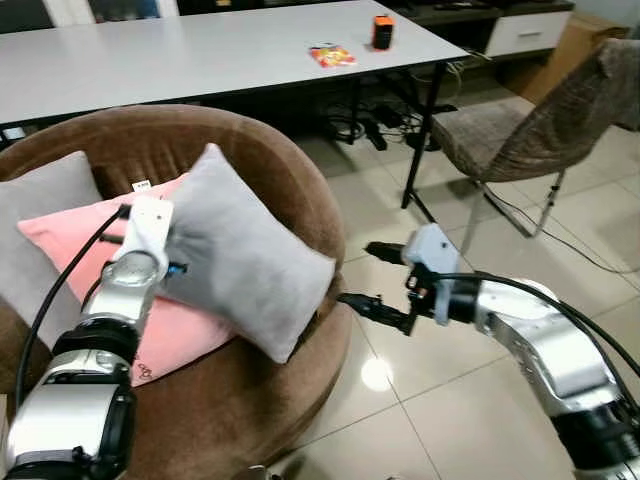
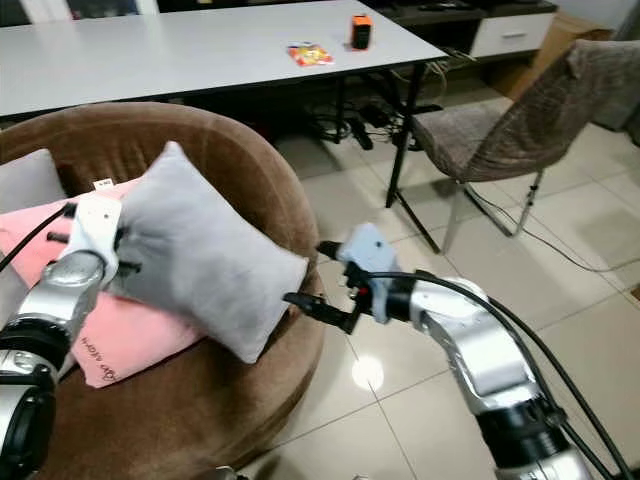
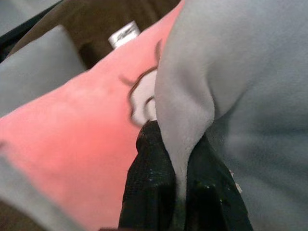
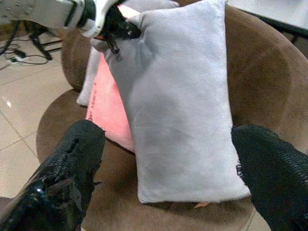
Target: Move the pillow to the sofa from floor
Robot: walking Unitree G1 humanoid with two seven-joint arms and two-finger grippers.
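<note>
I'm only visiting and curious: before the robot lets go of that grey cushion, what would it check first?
1. Soft grey rectangular pillow lies on the round brown sofa: ok.
2. It rests on the flat pink cushion: ok.
3. Left pincer pinches a pillow corner: ok.
4. Right pincer open, off the pillow: ok.
5. Pillow's lower corner at the seat edge, may slip: cannot tell.

- The round brown plush sofa (image 1: 300, 190) carries a pink cushion with printed lettering (image 1: 170, 330) on its seat.
- A grey rectangular fleece pillow (image 1: 235, 250) lies on the pink cushion, leaning toward the sofa's front rim.
- Another grey cushion (image 1: 35, 230) rests against the sofa's back, behind the pink one.
</note>
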